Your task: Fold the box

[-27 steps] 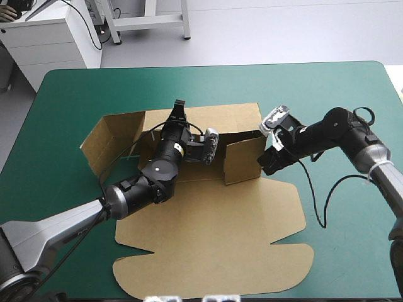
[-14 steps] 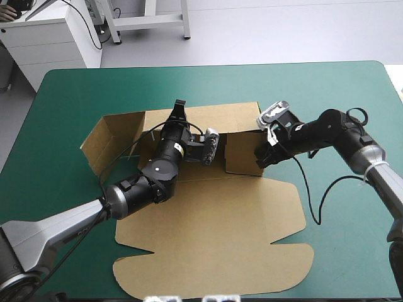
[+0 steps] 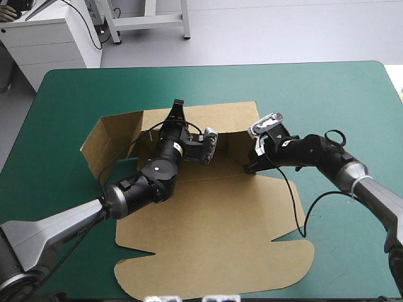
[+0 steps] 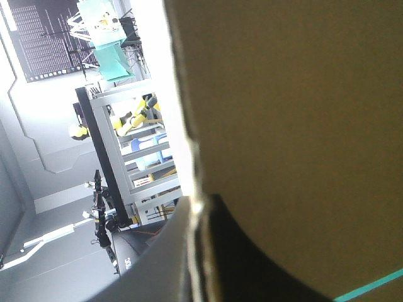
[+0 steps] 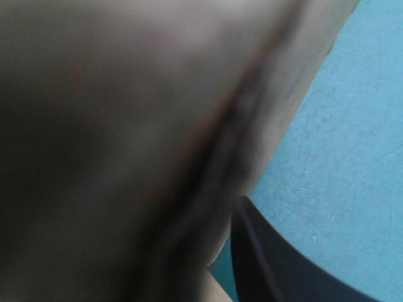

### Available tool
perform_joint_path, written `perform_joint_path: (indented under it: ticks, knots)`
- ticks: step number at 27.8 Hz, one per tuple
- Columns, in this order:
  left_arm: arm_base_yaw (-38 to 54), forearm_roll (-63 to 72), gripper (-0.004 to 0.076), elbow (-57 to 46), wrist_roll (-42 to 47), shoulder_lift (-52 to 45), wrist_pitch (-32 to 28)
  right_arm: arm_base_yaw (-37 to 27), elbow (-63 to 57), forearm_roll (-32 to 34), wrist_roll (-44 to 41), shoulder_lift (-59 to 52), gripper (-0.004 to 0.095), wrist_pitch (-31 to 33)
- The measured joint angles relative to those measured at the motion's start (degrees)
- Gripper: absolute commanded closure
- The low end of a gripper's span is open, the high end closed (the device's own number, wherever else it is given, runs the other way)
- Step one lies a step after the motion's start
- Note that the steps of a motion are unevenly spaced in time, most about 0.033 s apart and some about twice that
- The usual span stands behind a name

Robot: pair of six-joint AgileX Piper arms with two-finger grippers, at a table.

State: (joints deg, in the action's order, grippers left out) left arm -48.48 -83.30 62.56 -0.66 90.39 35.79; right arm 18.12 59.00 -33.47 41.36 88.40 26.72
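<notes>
The table [image 3: 327, 88] with its teal-green cover lies under me, and the brown box [image 3: 214, 233] takes up its middle, well apart from the left, right and far edges. Most of the sheet lies flat and reaches toward the near edge. At the far end of the sheet the far wall [image 3: 214, 116] stands raised, the left wall [image 3: 104, 141] is up and leaning outward, and the right flap [image 3: 236, 148] stands up at the right end of the far wall.

My left arm comes in from the near left, over the flat sheet, and my left gripper [image 3: 178, 108] sits at the top edge of the far wall. In the left wrist view that board [image 4: 302, 126] fills the space ahead, and its pale cut edge runs down between my black fingers [image 4: 252, 251], which are all but closed on it.

My right gripper [image 3: 247, 166] is at the foot of the right flap, touching the board. Blurred brown board [image 5: 113, 126] covers most of the right wrist view, with the cover [image 5: 340, 157] beside it, and I cannot tell whether this gripper is open or closed
</notes>
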Motion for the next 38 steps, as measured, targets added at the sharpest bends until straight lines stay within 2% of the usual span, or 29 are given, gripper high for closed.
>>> perform_joint_path:
  ticks: [3,5,15,17,21,23,25,30,31,38]
  knots:
    - [0.21,0.19,0.0732,0.00,0.00,0.00,0.03,1.73,-1.74,-4.54,5.89,0.06,0.0645,-6.05]
    - [0.38,0.38,0.0732,0.00,0.00,0.00,0.77,3.35,-2.15,-4.86,7.62,0.38,0.0646,-9.42]
    - [0.49,0.59,0.0732,0.00,0.00,0.00,2.21,6.41,-2.56,-6.62,9.57,2.45,0.0644,-17.07]
    - [0.49,0.59,0.0732,0.00,0.00,0.00,2.28,6.52,-2.56,-6.94,10.43,2.64,0.0606,-17.27]
    - [0.51,0.59,0.0732,0.00,-0.24,0.00,2.28,6.59,-2.56,-8.15,11.46,2.70,0.0460,-17.27]
    - [0.56,0.63,0.0732,0.00,-0.24,0.00,2.23,6.78,-2.56,-9.20,12.39,2.81,0.0441,-17.34]
    - [0.56,0.63,0.0732,0.00,-0.24,0.00,2.11,6.90,-2.56,-11.00,12.96,2.93,0.0491,-18.63]
    - [0.56,0.52,0.0732,0.00,-0.31,0.00,1.87,7.20,-2.56,-16.74,14.10,3.27,0.0900,-22.21]
    - [0.56,0.52,0.0732,0.00,-0.31,0.00,1.87,7.20,-2.62,-17.18,14.22,3.39,0.0925,-22.72]
    - [0.56,0.85,0.0732,0.00,-0.31,0.00,2.37,7.00,-2.78,-18.32,14.22,3.69,0.0922,-24.51]
